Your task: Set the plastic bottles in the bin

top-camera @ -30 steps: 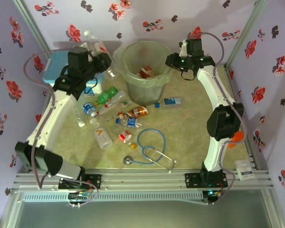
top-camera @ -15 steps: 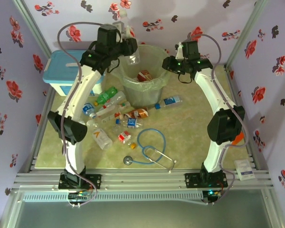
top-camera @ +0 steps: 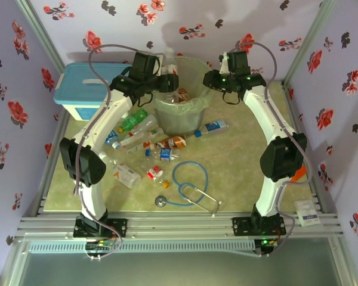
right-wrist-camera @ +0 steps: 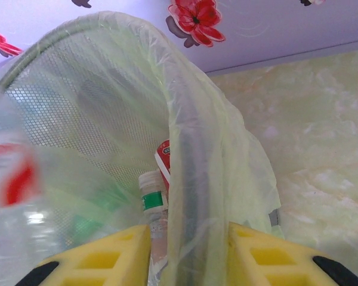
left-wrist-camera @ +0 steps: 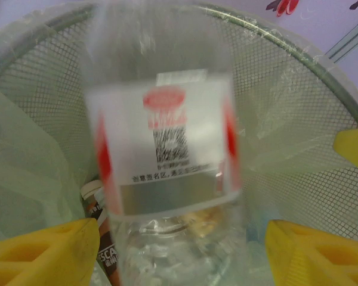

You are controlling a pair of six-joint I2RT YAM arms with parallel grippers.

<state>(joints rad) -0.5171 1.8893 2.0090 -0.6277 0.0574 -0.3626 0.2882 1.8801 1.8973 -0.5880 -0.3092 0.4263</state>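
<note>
Over the bin point(top-camera: 180, 118) at the upper centre of the overhead view, the left tool point(left-wrist-camera: 182, 232) is released. Its yellow fingers point(left-wrist-camera: 45, 253) are spread wide on either side of a clear, red-labelled bottle point(left-wrist-camera: 167, 155), which is blurred against the bin's mesh wall. The right tool point(right-wrist-camera: 188, 253) grasps the bin's bag-lined rim on its right side. Another bottle point(right-wrist-camera: 150, 205) stands inside the bin. More lie on the counter point(top-camera: 244, 161) below the bin, a green bottle point(top-camera: 132, 121) among them, near a stethoscope point(top-camera: 190, 186).

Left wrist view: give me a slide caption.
Clear red-labelled bottle between open end effector fingers, above the lined bin.
</note>
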